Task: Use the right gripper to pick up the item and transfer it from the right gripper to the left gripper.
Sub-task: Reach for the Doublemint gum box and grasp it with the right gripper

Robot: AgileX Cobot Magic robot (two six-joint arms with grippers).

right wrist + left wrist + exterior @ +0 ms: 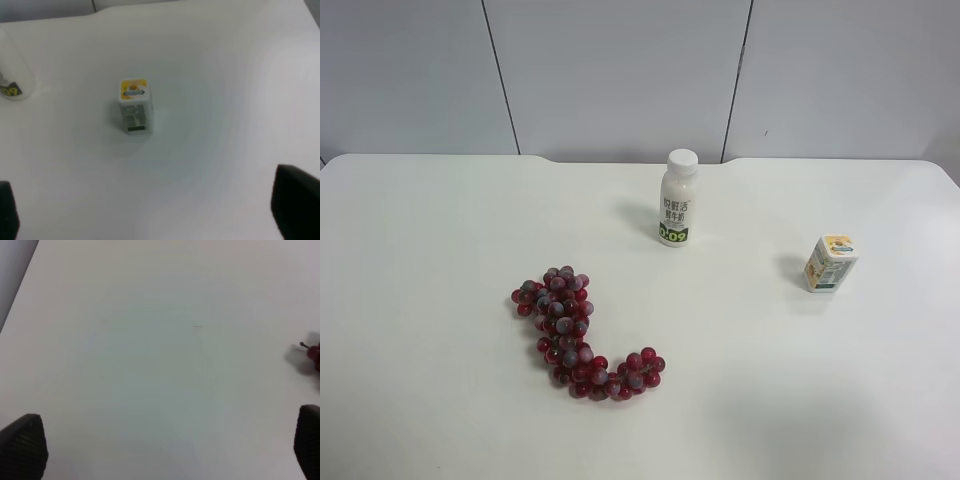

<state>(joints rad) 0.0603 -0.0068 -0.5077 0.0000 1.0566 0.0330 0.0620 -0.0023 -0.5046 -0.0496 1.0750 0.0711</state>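
A small cream-white rectangular drink carton (pixel 830 263) with orange-yellow fruit print and a green label stands upright on the plain white surface (pixel 440 260). It is closed, so its contents cannot be seen. With the middle of the surface in the exterior high view as the dial's centre, the drink carton sits out toward 3 o'clock, touching nothing.

A white plastic milk bottle (pixel 678 198) with a white screw cap and a green-and-black band at its foot stands upright between 12 and 1 o'clock. The cap is on and the body is white all the way up, so what it holds cannot be told. The drink carton lies at about 4 o'clock from the milk bottle, well apart. A curved grape bunch (pixel 582 335) of dark red berries lies directly on the surface at about 7 o'clock from the milk bottle.

The right gripper (pixel 152 212) hangs above the surface, released, its black fingertips (pixel 297 202) spread wide with nothing between them. The drink carton (pixel 134 106) stands ahead of it, printed top face up, apart from both fingertips.

The left gripper (pixel 165 445) is also released, its fingertips (pixel 22 447) far apart over the surface, grasping nothing. One blurred red grape shows at the edge of its view.
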